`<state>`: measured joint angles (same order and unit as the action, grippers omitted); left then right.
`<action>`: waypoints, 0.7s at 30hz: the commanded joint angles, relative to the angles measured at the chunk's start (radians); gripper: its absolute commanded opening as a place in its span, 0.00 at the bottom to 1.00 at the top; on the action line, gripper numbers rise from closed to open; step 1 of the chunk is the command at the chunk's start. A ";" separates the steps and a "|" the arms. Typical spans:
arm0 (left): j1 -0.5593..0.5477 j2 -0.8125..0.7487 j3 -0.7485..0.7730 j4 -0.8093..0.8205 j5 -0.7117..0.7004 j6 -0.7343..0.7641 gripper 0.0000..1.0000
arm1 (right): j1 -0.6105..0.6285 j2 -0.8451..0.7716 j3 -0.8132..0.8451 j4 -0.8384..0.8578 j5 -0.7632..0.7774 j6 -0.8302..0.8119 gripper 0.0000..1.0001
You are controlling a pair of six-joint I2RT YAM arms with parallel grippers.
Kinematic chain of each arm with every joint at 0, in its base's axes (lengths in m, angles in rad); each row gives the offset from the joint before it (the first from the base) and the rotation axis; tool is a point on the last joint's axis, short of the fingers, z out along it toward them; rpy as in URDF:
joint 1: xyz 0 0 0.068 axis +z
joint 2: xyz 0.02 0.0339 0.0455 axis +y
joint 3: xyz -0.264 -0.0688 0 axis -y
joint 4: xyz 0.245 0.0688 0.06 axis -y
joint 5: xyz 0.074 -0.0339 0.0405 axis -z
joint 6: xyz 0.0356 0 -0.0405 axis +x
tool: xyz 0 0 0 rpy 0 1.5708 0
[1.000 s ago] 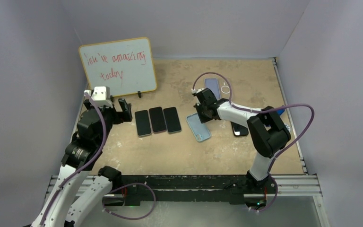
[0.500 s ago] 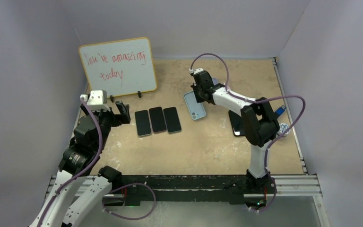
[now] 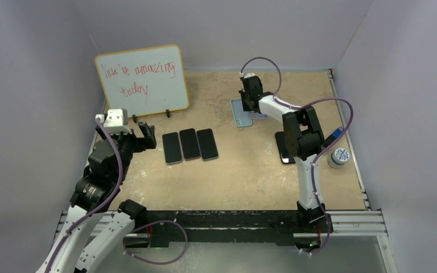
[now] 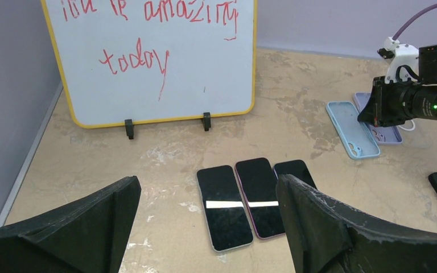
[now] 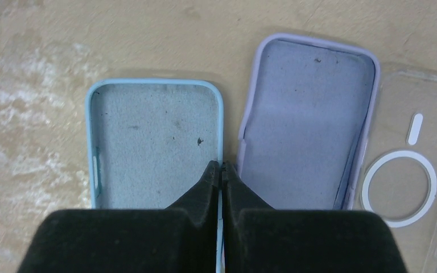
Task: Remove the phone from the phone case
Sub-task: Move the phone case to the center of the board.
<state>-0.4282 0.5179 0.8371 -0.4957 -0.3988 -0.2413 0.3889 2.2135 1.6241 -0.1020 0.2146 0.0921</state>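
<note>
- Top view: the right gripper (image 3: 249,105) reaches far out to the right of the whiteboard (image 3: 142,79), low over the blue case (image 3: 238,117). The left gripper (image 3: 147,135) hangs just in front of the whiteboard's feet and touches nothing.
- Same view, counted: a row of phones (image 3: 190,143), three side by side with screens up, lies in front of the whiteboard's right corner. A fourth phone (image 3: 283,154) lies well to the right of the whiteboard, half under the right arm. I cannot tell whether it wears a case. One small round tin (image 3: 339,156) sits farther right again.
- Left wrist view: the left gripper (image 4: 207,183) has its jaws spread wide with nothing between them. The row of phones (image 4: 260,196) is ahead of it and the whiteboard (image 4: 153,57) beyond.
- Right wrist view: the right gripper (image 5: 221,169) has its fingers pressed together. The blue case's (image 5: 148,148) thin side wall runs in between them, so I judge it a pinch on that wall.
- Same view, counted: the blue case lies flat with its lining up and no phone inside. The lilac case (image 5: 307,131) is just beside it and the clear case (image 5: 427,102) lies beyond. That makes three cases, all empty.
- The step in hand looks like setting down the empty blue case. To do it well, part the fingers only slightly. Then rise straight up so the wall does not snag and drag the blue case onto the lilac one.
</note>
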 commanded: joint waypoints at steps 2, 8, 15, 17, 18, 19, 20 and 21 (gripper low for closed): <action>-0.006 0.001 -0.003 0.017 -0.005 0.019 0.94 | -0.013 0.020 0.079 0.060 -0.011 -0.013 0.00; -0.006 0.005 -0.004 0.017 -0.003 0.020 0.94 | -0.023 0.045 0.115 0.069 0.031 0.004 0.00; -0.006 0.006 -0.004 0.017 -0.002 0.020 0.94 | -0.042 0.060 0.119 0.064 0.061 0.042 0.07; -0.006 0.005 -0.005 0.017 0.000 0.020 0.94 | -0.047 0.064 0.119 0.064 0.067 0.047 0.14; -0.006 0.006 -0.005 0.017 0.000 0.020 0.95 | -0.049 0.064 0.120 0.063 0.067 0.049 0.17; -0.006 0.005 -0.005 0.017 0.001 0.020 0.95 | -0.051 0.064 0.119 0.064 0.064 0.050 0.21; -0.006 0.005 -0.005 0.017 0.002 0.020 0.94 | -0.052 0.065 0.118 0.062 0.062 0.050 0.25; -0.005 0.004 -0.006 0.016 0.002 0.020 0.95 | -0.053 0.065 0.118 0.062 0.062 0.051 0.28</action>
<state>-0.4286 0.5190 0.8371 -0.4957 -0.3981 -0.2417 0.3470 2.2723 1.7069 -0.0574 0.2466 0.1261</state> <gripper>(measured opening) 0.942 0.232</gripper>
